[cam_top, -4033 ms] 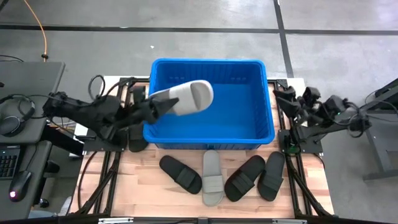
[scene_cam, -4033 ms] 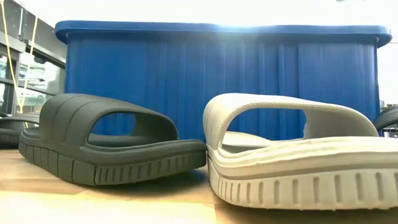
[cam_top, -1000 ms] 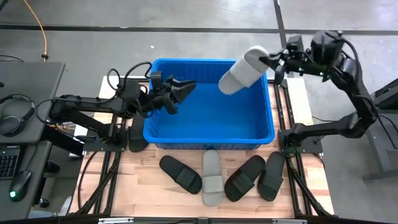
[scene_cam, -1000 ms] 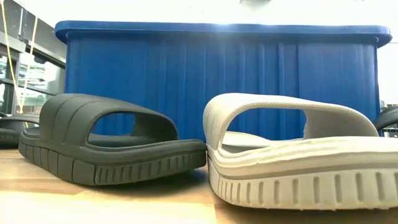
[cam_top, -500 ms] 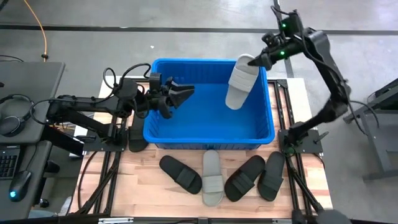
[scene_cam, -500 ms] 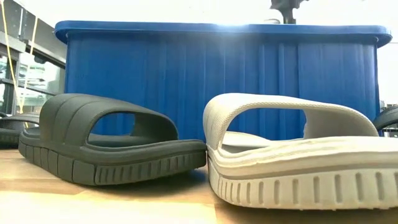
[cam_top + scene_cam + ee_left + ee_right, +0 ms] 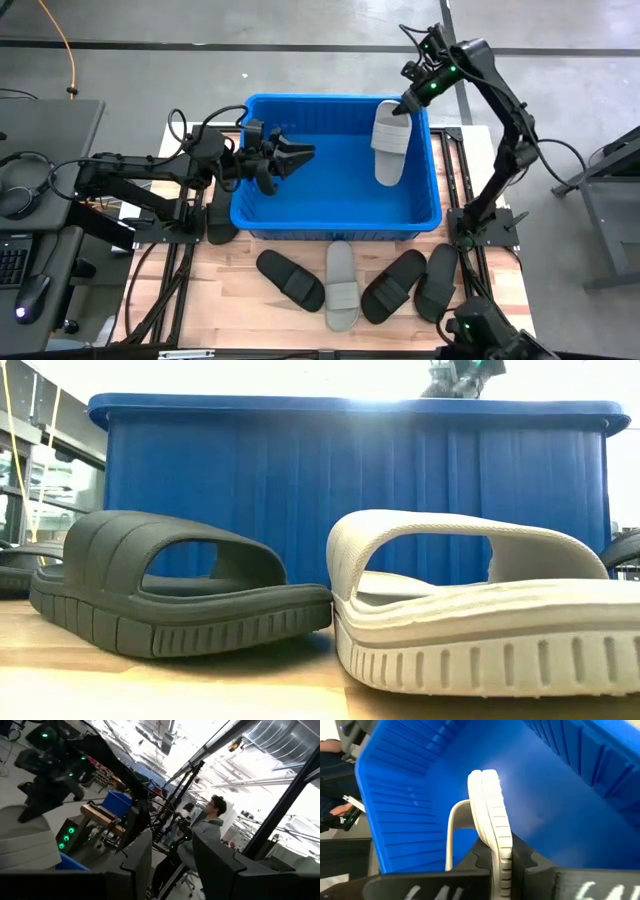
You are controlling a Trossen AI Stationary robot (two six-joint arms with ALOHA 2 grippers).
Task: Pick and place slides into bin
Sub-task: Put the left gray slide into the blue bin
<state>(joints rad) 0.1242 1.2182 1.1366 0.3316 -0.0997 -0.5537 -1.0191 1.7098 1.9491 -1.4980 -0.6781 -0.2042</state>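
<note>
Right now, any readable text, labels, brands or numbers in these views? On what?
None readable.
White marks on the right gripper, which holds the light grey rubber slide: cut off, illegible.
Big bright blue plastic bin: no label visible.
Black rubber slides on the wooden table: no brand visible.

Table [image 7: 230,310]: light wooden top, set on a black metal frame.
Floor [image 7: 300,70]: grey concrete, crossed by dark seam lines; one runs along the far side, another runs near to far, right of centre.
Orange cable [image 7: 62,40]: trails across the floor at the far left.
Side desk [image 7: 45,125]: dark surface at the left edge.
Headphones [image 7: 25,185]: black, lying on the side desk.
Keyboard [image 7: 12,262]: dark, at the near left edge.
Mouse [image 7: 30,295]: dark, just right of the keyboard.
Person [image 7: 207,822]: seated in the room beyond, in a grey top.
</note>
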